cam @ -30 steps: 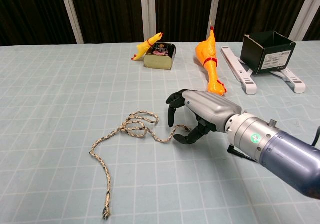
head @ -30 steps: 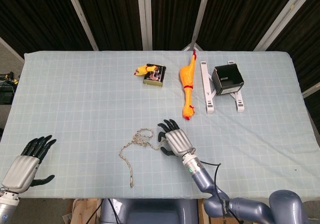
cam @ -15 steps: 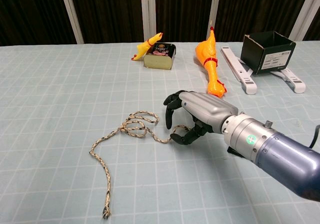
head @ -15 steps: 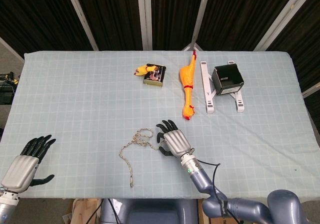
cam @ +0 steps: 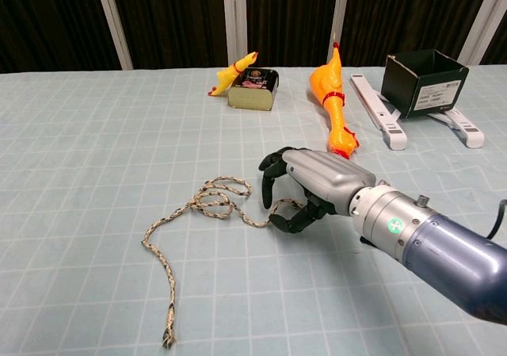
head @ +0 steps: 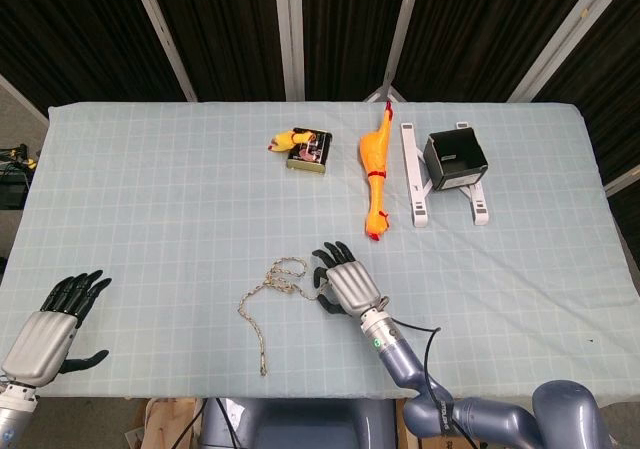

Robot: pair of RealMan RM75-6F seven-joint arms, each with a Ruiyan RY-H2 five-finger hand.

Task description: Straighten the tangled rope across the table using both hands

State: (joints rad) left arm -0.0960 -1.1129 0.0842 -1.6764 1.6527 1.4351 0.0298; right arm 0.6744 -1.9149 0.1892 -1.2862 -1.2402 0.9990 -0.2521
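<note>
Tangled rope (cam: 207, 213) lying near the front middle of the desk (head: 150, 199), right hand (cam: 305, 185) at the rope's right end with fingers curled over it, whether it grips cannot be told, left hand (head: 50, 329) spread, empty, at the front left corner, well apart from the rope

rope (head: 270, 294): thin, braided, speckled tan and dark
state: tangled, small loops bunched near its right end (cam: 219, 197)
pose: flat on the table, tail trailing left, then toward the near edge
right end: at the right hand's (cam: 305, 185) fingertips
</note>
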